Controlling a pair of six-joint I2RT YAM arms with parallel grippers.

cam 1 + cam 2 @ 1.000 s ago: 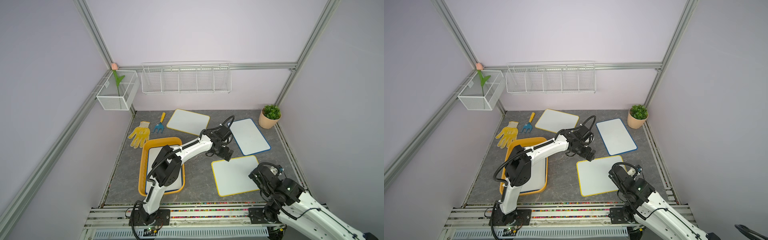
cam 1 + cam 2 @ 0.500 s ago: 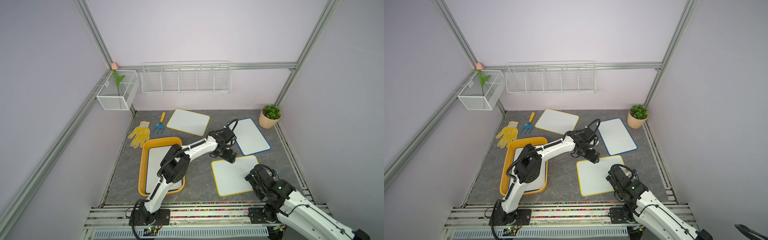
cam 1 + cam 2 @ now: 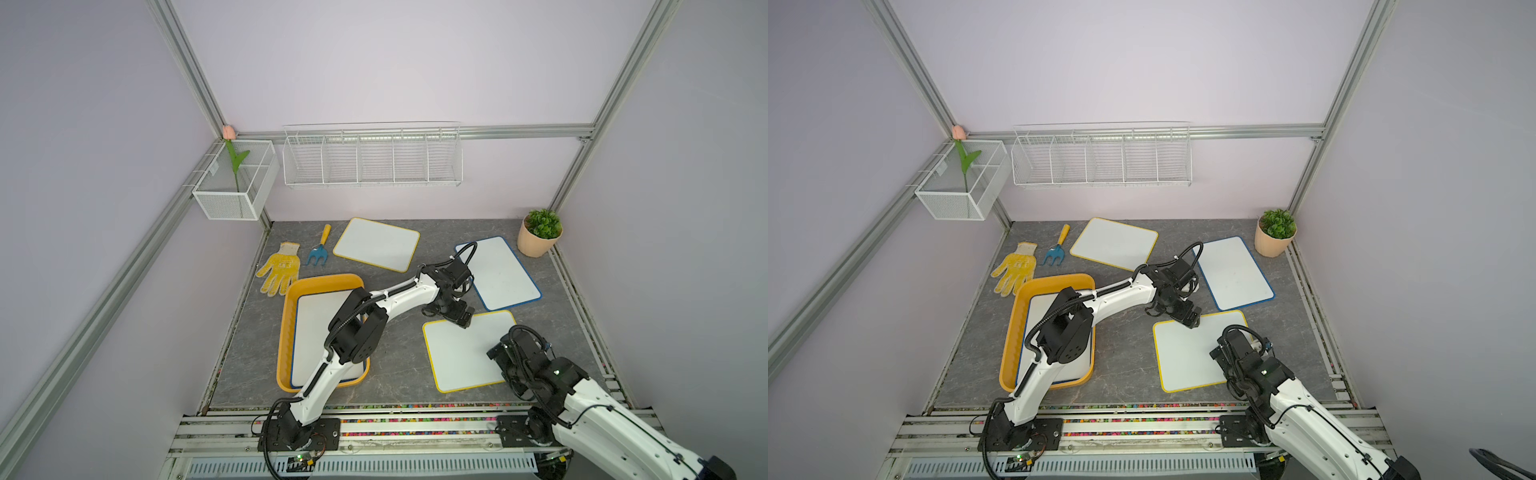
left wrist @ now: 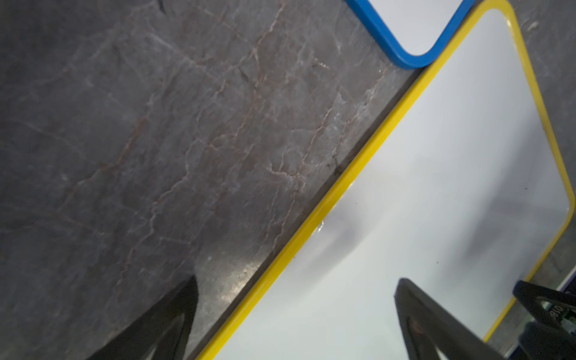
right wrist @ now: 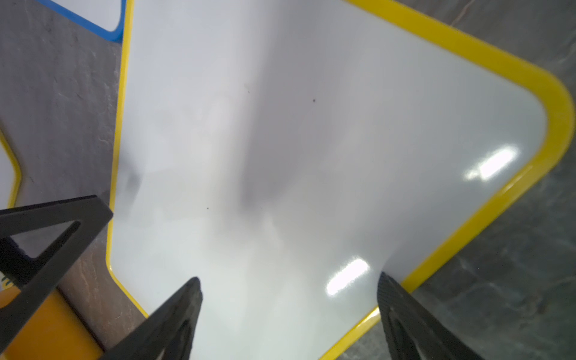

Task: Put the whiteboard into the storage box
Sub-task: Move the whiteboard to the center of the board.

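A yellow-framed whiteboard [image 3: 461, 353] [image 3: 1187, 353] lies flat on the grey table at the front right. My left gripper [image 3: 459, 319] [image 4: 296, 311] hangs open over its far edge, and the yellow frame runs between the two fingers [image 4: 174, 324]. My right gripper [image 3: 497, 357] [image 5: 288, 299] is open over the same whiteboard [image 5: 311, 140], at its right side, one finger [image 5: 402, 311] near the frame. The orange-yellow storage box [image 3: 284, 332] [image 3: 1009, 332] sits at the front left with a blue-framed whiteboard [image 3: 313, 316] lying in it, partly hidden by my left arm.
Another yellow-framed whiteboard [image 3: 376, 243] lies at the back, and a blue-framed one [image 3: 498, 272] at the right, its corner close to the near board. A yellow glove [image 3: 280, 268], blue hand rake [image 3: 319, 247], potted plant [image 3: 539, 232], wire rack [image 3: 372, 160] and mesh basket [image 3: 237, 183] line the edges.
My left arm has stretched further right and lowered to the board's far edge. My right arm has swung left over the board's right side. Both grippers stay open.
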